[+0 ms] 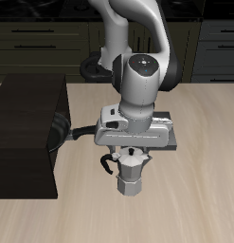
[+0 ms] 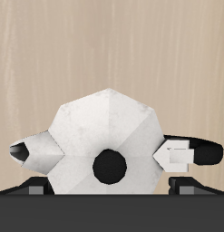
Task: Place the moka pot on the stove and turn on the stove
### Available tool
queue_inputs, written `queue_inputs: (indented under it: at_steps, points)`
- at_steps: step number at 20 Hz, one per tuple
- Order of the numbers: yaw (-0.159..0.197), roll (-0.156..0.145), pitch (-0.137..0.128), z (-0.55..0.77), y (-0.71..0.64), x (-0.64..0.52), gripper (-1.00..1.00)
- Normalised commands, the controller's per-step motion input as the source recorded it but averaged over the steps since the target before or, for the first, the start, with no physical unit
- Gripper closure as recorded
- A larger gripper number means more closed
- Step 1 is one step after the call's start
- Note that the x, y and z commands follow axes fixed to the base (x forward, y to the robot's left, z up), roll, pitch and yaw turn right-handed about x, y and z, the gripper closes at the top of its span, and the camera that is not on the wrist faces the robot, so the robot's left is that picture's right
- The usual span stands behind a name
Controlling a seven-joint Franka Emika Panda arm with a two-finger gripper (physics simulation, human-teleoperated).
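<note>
The silver faceted moka pot (image 1: 130,174) stands upright on the wooden table, with its black handle (image 2: 197,154) sticking out to one side. My gripper (image 1: 131,153) hangs directly over the pot. It is open, and its two fingers (image 2: 32,189) straddle the pot's top (image 2: 104,127) with the black lid knob (image 2: 110,165) between them. I cannot tell whether the fingers touch the pot. The stove (image 1: 169,127) shows only as a grey edge behind my hand; its coil and knob are hidden.
A large black box (image 1: 26,138) takes up one side of the table. Beside it lies a black frying pan (image 1: 62,133), its handle pointing toward the gripper. Dark cabinets run along the back.
</note>
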Motion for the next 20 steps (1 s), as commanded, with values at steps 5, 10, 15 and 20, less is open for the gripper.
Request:
queue_inputs:
  at_steps: [5,10,15,20]
  points:
    - [-0.046,-0.007,0.033,-0.15,-0.06,0.05,-1.00]
    - [0.006,-0.016,0.030,-0.16,-0.07,0.02,-1.00]
    - [0.017,-0.001,-0.019,0.12,0.03,-0.06,1.00]
    - [0.024,0.012,-0.031,0.29,0.05,-0.09,1.00]
